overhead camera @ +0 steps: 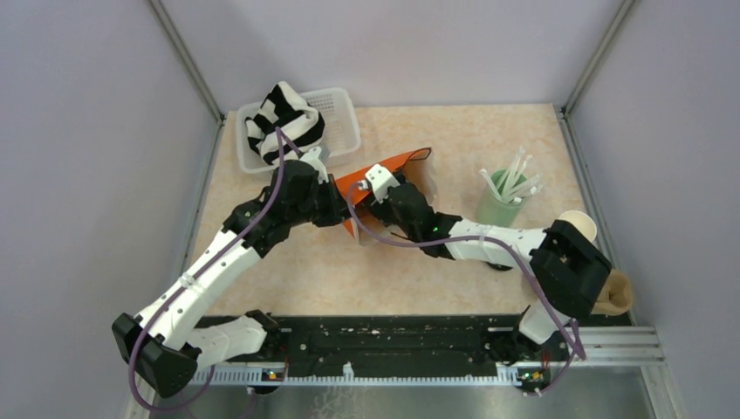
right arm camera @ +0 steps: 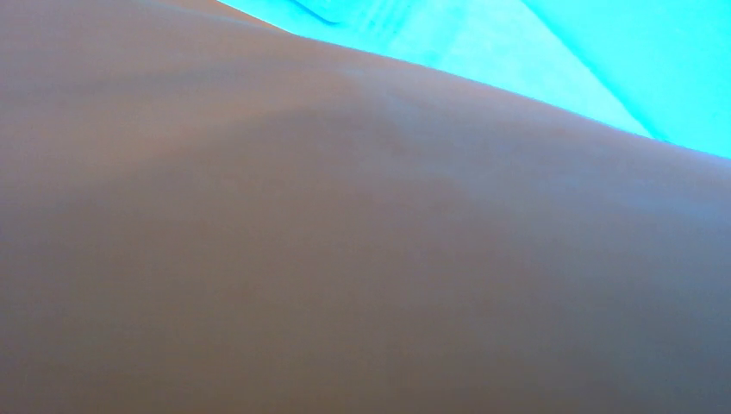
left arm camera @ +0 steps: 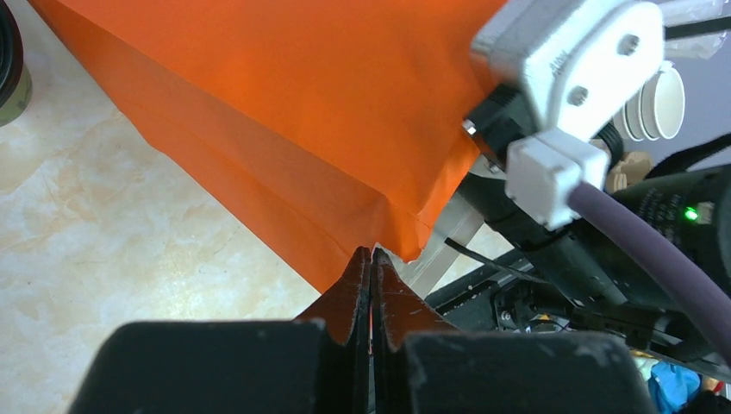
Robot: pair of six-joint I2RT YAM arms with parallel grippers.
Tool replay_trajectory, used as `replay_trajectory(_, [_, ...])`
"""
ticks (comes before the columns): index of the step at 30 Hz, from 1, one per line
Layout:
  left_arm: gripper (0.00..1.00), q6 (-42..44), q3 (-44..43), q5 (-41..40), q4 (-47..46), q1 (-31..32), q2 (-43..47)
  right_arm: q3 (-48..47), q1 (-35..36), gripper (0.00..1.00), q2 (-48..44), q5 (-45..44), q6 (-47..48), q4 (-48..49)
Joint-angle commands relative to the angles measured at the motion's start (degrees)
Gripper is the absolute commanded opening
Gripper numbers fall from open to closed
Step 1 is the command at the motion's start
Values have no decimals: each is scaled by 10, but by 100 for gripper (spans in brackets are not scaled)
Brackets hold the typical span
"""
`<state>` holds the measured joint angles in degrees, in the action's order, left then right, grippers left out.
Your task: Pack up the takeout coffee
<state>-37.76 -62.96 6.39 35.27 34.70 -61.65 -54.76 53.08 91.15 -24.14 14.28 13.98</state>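
Your left claw [left arm camera: 371,259] is pinched shut on the lower edge of the orange bag [left arm camera: 259,112], which lies tilted mid-bench, toward the back edge. Your right claw is buried in the bag's mouth, part open, and whether it is holding anything cannot be told. One dark green cup [left arm camera: 10,82] stands just beside the bag; from above it cannot be picked out.

The paper may tear at the pinch, or the right arm may drag the bag into that cup. The straw tumbler [overhead camera: 497,211] crowds the right side. Bare bench [overhead camera: 349,275] lies toward the near edge.
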Motion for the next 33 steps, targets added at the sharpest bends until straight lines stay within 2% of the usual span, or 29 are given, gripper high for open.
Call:
replay_trajectory(1, [0, 8, -25, 5, 7, 3, 2, -23, -22, 64, 35, 6, -20, 39])
replay_trajectory(3, [0, 5, -23, 4, 6, 2, 3, -25, -33, 62, 52, 27, -18, 50])
replay_trajectory(6, [0, 4, -23, 2, 6, 2, 2, -34, -38, 45, 71, 50, 8, 54])
replay_trajectory(14, [0, 3, -31, -7, 17, 3, 1, -26, -39, 20, 54, 77, 21, 96])
replay_trajectory(23, [0, 1, -34, -15, 22, 3, 2, -14, -38, 12, -13, 83, 22, 41])
replay_trajectory(33, [0, -2, -51, -11, 11, 2, -13, -7, -37, 0, -128, 101, -15, -83])
